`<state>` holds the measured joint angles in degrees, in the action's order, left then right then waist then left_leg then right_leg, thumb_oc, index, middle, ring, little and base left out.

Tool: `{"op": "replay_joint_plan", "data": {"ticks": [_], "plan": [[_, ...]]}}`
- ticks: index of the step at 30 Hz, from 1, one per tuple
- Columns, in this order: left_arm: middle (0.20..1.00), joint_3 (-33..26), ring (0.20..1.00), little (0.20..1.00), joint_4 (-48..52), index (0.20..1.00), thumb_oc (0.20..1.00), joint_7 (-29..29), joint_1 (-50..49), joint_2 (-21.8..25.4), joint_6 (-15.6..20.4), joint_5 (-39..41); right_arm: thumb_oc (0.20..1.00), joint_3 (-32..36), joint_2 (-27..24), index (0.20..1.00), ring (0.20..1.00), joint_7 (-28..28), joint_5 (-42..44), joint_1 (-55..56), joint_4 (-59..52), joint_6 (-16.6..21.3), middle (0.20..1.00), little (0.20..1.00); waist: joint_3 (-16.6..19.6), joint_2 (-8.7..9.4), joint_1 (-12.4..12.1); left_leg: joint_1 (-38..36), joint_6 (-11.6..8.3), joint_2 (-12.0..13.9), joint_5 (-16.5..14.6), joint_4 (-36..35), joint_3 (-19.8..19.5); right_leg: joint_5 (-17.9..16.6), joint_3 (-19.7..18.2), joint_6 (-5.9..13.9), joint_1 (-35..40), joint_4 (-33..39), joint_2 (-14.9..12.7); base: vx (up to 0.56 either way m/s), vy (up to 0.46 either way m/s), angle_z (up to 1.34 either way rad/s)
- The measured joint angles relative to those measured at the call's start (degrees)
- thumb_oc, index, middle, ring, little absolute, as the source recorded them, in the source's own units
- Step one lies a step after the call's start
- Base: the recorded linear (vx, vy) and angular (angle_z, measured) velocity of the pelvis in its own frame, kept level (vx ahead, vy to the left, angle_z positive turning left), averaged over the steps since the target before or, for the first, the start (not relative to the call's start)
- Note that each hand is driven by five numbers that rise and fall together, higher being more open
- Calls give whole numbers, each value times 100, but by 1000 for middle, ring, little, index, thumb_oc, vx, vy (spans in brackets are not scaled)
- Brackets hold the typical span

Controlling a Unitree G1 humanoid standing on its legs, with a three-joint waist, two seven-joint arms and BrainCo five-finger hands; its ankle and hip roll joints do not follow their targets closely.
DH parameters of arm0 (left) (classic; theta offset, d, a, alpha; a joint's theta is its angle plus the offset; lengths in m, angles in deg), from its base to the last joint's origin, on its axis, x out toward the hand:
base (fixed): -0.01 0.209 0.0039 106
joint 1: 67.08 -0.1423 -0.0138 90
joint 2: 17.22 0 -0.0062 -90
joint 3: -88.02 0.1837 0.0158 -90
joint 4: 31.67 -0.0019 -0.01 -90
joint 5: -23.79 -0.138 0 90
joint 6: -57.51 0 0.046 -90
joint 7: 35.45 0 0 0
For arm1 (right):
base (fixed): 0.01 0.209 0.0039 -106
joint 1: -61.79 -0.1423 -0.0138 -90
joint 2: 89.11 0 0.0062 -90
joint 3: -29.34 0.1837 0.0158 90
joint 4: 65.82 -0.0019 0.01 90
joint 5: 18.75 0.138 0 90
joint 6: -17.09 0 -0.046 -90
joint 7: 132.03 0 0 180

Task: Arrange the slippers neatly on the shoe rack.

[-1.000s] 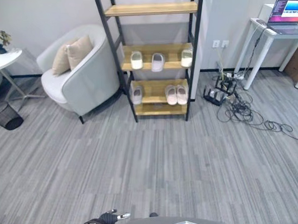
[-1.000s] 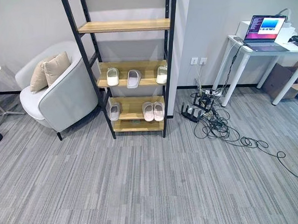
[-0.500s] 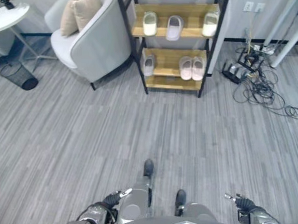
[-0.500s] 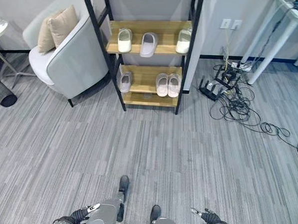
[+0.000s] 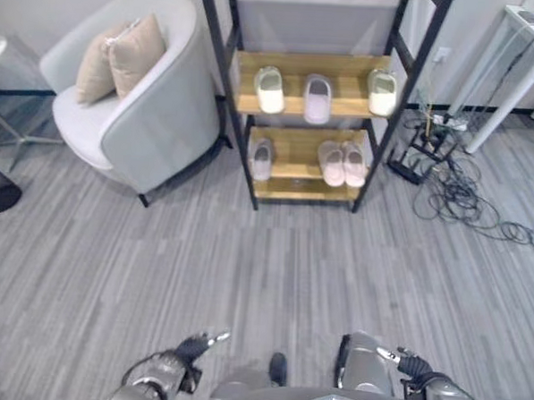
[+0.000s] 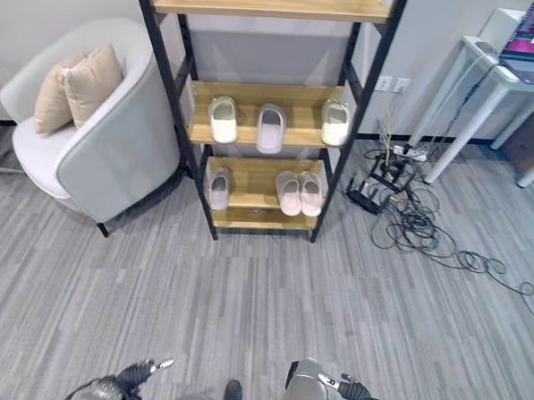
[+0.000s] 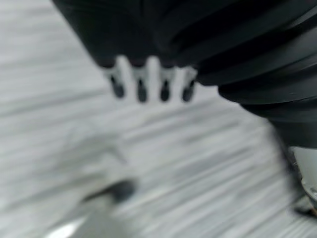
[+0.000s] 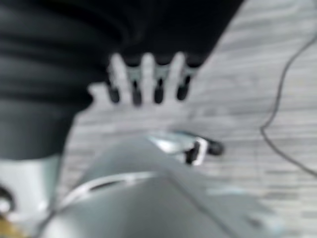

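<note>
Hands empty, far short of the rack

Left hand [image 5: 184, 355] and right hand [image 5: 417, 369] hang loosely spread; slippers [image 6: 299, 192] sit scattered on the shoe rack [image 6: 262, 218] ahead.

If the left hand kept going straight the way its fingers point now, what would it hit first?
Probably only bare carpet floor. The left hand hangs low and empty, fingers straight. In its wrist view nothing lies past the fingers. The shoe rack stands well ahead, though depth is hard to judge.

left hand [image 5: 190, 349] low, fingers relaxed, empty; right hand [image 5: 412, 364] low, fingers straight, empty
</note>
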<state>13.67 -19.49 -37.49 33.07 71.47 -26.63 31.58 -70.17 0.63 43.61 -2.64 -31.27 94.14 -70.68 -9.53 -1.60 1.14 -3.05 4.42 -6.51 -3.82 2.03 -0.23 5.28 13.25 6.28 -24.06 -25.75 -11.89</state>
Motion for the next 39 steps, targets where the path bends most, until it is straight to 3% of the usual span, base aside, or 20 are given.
{"op": "replay_joint_plan", "data": {"ticks": [2,3,5,6,8,9,10,12,14,16,17,19,21,24,26,28,30,32,36,39], "plan": [[1000,18,1000,1000,3,1000,1000,-2,22,-32,2,-12,1000,5,2,1000,1000,2,1,20,-51,2,1000,1000,-76,37,122,-119,-80,-75,-50,13,-71,-253,-3,-9,5,575,82,434,-147,26],[1000,19,1000,1000,-12,1000,1000,-2,-41,-119,-2,-49,1000,43,-16,1000,1000,3,-7,-27,-38,-3,1000,1000,-143,43,252,-386,-280,-96,-289,6,-125,-606,-52,-2,88,1304,242,434,-153,25],[1000,20,1000,1000,-41,1000,1000,-6,-184,-232,-4,-151,1000,51,-9,1000,1000,2,-68,-1,-7,-6,1000,1000,-180,68,317,-652,-445,-99,-396,2,-109,-818,-70,9,153,1579,335,280,-116,33],[1000,24,1000,1000,-42,1000,1000,-10,-289,-292,-5,-188,1000,103,-2,1000,1000,0,-86,32,76,-8,1000,1000,-177,68,336,-820,-596,-66,-493,-5,-125,-879,-64,-85,206,1570,404,272,-159,35],[1000,177,1000,1000,-44,1000,1000,-12,-426,-306,-14,-277,1000,162,-21,1000,1000,3,-182,169,222,-20,1000,1000,-146,110,351,-1141,-631,-51,-514,13,-88,-993,-44,-264,517,1581,502,484,-313,49],[1000,249,1000,1000,-116,1000,1000,-8,-516,-317,-20,-369,1000,227,-3,1000,1000,-3,-185,225,415,-32,1000,1000,-100,189,388,-1211,-700,-75,-557,295,-203,-977,-265,-546,866,1558,603,417,-415,84],[1000,234,1000,1000,-285,1000,1000,-10,-516,-320,-26,-500,1000,228,-82,1000,1000,0,-191,340,578,-75,1000,1000,20,186,313,-655,-812,26,-504,1959,-169,-925,-454,-999,1363,1801,802,223,-360,59],[1000,175,1000,1000,-209,1000,1000,-8,-593,-285,-9,-483,1000,199,-156,1000,1000,5,-186,341,535,-59,1000,1000,174,130,70,688,-948,219,288,4520,-66,-908,-467,-1259,1679,2140,1019,153,-313,-14],[1000,-93,1000,1000,-183,1000,1000,-5,-508,-234,11,-382,1000,-50,-167,1000,1000,11,-184,92,451,-56,1000,1000,142,195,-75,1714,-863,513,241,5688,-182,-745,-402,-1475,1768,2079,1200,188,-164,-29],[1000,-307,1000,1000,-188,1000,1000,-5,-464,-42,-4,-248,1000,-304,-56,1000,1000,17,-187,-187,404,-3,1000,1000,53,541,-105,2112,-839,948,116,5038,-84,-625,-156,-1402,2093,2127,1268,368,-58,-21],[1000,-523,1000,1000,-227,1000,1000,4,-478,64,-5,-209,1000,-366,-54,1000,1000,20,-187,-282,404,-2,1000,1000,58,828,-209,1884,-898,971,-48,3335,-83,-510,13,-1221,2431,2463,1240,359,96,-17],[1000,-638,1000,1000,-373,1000,1000,65,-477,34,-34,-157,1000,-357,-143,1000,1000,90,-175,-415,348,5,1000,1000,66,796,-212,1559,-1080,1122,224,924,-206,-442,25,-1111,2670,2662,1385,245,118,1],[1000,-700,1000,1000,-463,1000,1000,174,-513,5,-55,-134,1000,-256,-157,1000,1000,98,-95,-379,336,12,1000,1000,51,723,-234,1302,-1119,1223,636,-149,-363,-414,39,-1065,2854,2705,1531,178,112,-6],[1000,-933,1000,1000,-583,1000,1000,287,-814,-17,-58,-41,1000,-49,-68,1000,1000,108,50,-273,214,94,1000,1000,211,647,-378,983,-1136,1154,834,-16,-352,-312,96,-1118,3110,2882,1557,197,114,-34],[1000,-1024,1000,1000,-650,1000,1000,236,-889,-31,-169,-46,1000,-31,-472,1000,1000,-106,-33,-309,103,-127,1000,1000,299,549,-354,729,-1190,1173,882,-8,-350,-299,107,-1146,3236,3027,1552,100,196,-3],[1000,-1204,1000,1000,-666,1000,1000,247,-1004,12,-154,-43,1000,6,-917,1000,1000,172,-180,604,-1619,-12,1000,1000,350,419,-198,401,-1138,1142,881,-344,-327,-242,84,-1043,3234,2881,1515,17,144,39],[1000,-1483,1000,1000,-680,1000,1000,244,-1312,217,-186,-50,1000,-112,-588,1000,1000,-57,-456,1431,-3308,54,1000,1000,438,436,-114,-19,-925,1186,891,-647,-288,-112,-41,-830,3075,2493,1432,1,177,20],[1000,-1447,1000,1000,-671,1000,1000,244,-1263,241,-208,-63,1000,-66,-451,1000,1000,-114,-511,1422,-3292,56,1000,1000,422,496,-98,-1,-875,1059,861,-638,-262,-98,-126,-772,3009,2423,1290,-11,110,-6],[1000,-1309,1000,1000,-530,1000,1000,253,-1301,181,-178,-236,1000,254,-482,1000,1000,-121,-552,1224,-3261,71,1000,1000,469,395,-143,-4,-660,786,714,-700,-135,-15,-360,-585,2869,2264,999,-14,135,-15],[1000,-1117,1000,1000,-429,1000,1000,252,-1413,127,-142,-289,1000,397,-619,1000,1000,-77,-636,1239,-3612,140,1000,1000,501,257,-157,22,-656,698,711,-712,-19,-60,-455,-516,2807,2249,900,-6,118,-15]]}}
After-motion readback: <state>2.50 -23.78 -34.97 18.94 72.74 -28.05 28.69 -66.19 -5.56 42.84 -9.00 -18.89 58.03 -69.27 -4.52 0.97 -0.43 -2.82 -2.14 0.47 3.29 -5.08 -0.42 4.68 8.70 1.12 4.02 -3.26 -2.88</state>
